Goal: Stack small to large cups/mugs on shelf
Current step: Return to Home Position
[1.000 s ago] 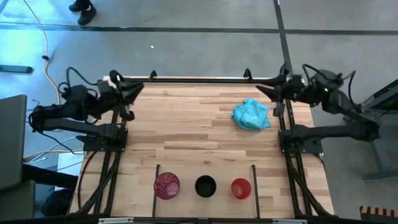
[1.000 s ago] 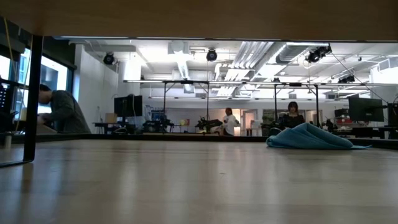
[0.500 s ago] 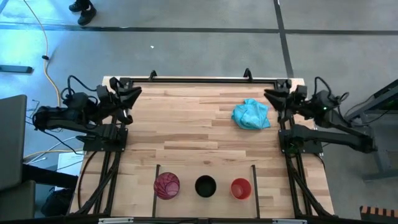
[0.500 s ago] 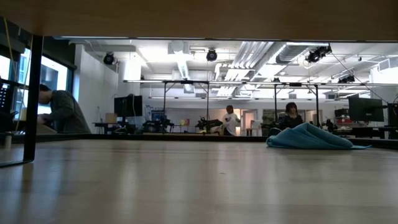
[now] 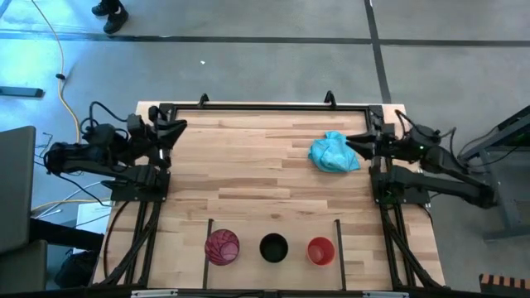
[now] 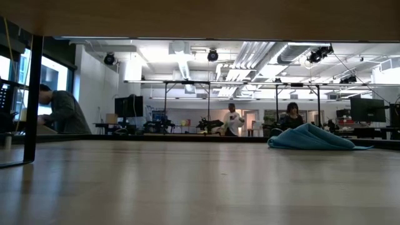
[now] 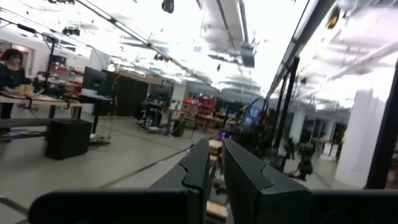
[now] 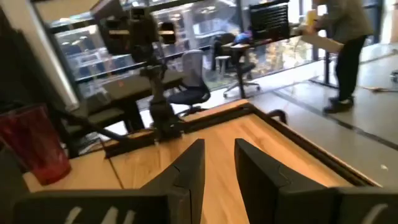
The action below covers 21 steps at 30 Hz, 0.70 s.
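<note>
Three cups stand upright in a row on the wood shelf strip (image 5: 248, 225) at the table's near edge, between two thin black bars. The translucent red-pink cup (image 5: 222, 247) is on the left, the black cup (image 5: 274, 247) in the middle and the orange cup (image 5: 320, 251) on the right. My left gripper (image 5: 178, 127) (image 7: 216, 163) hangs shut at the far left corner. My right gripper (image 5: 354, 141) (image 8: 219, 155) is partly open by the right edge, beside the blue cloth. A reddish cup (image 8: 31, 149) also shows in the right wrist view; which one I cannot tell.
A crumpled light blue cloth (image 5: 334, 151) (image 6: 309, 137) lies on the far right part of the table, just left of my right gripper. A black rail (image 5: 265, 105) runs along the far edge. People sit and stand in the room beyond the table.
My right gripper has moved from the far right corner toward the near edge and now sits beside the cloth, with its arm folding down. My left gripper has shifted slightly toward the near edge. The cups and the cloth have stayed put.
</note>
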Each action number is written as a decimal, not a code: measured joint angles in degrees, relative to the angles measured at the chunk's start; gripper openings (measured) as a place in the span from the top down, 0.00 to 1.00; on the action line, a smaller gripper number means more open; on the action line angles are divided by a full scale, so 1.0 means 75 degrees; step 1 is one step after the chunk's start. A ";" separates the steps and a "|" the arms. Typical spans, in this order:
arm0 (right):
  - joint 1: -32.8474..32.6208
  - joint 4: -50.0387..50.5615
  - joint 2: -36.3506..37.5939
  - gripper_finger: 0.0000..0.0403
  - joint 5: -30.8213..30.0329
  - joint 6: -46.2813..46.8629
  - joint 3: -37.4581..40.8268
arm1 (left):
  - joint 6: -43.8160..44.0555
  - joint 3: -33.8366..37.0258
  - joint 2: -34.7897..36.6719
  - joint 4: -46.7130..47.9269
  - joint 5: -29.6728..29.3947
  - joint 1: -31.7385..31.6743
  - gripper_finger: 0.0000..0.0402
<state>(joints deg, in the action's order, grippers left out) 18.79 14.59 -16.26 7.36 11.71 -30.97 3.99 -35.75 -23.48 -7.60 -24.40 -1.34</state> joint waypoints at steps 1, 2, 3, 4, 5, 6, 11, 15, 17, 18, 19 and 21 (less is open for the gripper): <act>0.0092 0.0197 0.0224 0.81 -0.0003 0.0018 -0.0042 | 0.0064 -0.0002 0.0069 -0.0003 0.0038 -0.0002 0.91; 0.0171 0.0236 0.0452 0.81 0.0019 0.0044 -0.0058 | 0.0098 -0.0003 0.0129 0.0001 0.0058 0.0000 0.91; 0.0237 0.0219 0.0705 0.81 0.0064 0.0051 -0.0063 | 0.0109 -0.0003 0.0169 0.0018 0.0066 0.0000 0.91; 0.0299 0.0159 0.0948 0.81 0.0115 0.0055 -0.0074 | 0.0110 -0.0003 0.0197 0.0023 0.0071 0.0000 0.91; 0.0350 0.0034 0.1122 0.81 0.0190 0.0073 -0.0089 | 0.0110 -0.0003 0.0217 0.0029 0.0075 -0.0003 0.91; 0.0388 -0.0030 0.1258 0.81 0.0273 0.0153 -0.0089 | 0.0111 -0.0003 0.0223 0.0023 0.0075 -0.0003 0.91; 0.0410 -0.0398 0.1194 0.81 0.0880 0.0638 0.0074 | 0.0142 -0.0003 0.0143 -0.0005 -0.0006 -0.0017 0.91; 0.0310 -0.1025 0.0670 0.81 0.1470 0.1123 0.0449 | 0.0184 -0.0003 0.0016 -0.0052 -0.0076 -0.0017 0.91; 0.0171 -0.1654 0.0480 0.81 0.1746 0.1403 0.0747 | 0.0282 -0.0003 -0.0052 -0.0113 -0.0081 -0.0017 0.91; 0.0080 -0.1923 0.0428 0.81 0.1766 0.1449 0.0881 | 0.0315 -0.0003 -0.0075 -0.0108 -0.0072 -0.0017 0.91; -0.0022 -0.2147 0.0409 0.81 0.1760 0.1515 0.1004 | 0.0355 -0.0003 -0.0109 -0.0108 -0.0058 -0.0017 0.91; -0.0256 -0.2618 0.0414 0.81 0.1672 0.1640 0.1241 | 0.0497 -0.0003 -0.0157 -0.0109 -0.0030 -0.0017 0.91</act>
<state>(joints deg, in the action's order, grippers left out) 16.86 -5.05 -13.15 19.90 24.01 -21.66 7.72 -35.77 -24.67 -8.41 -24.62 -1.48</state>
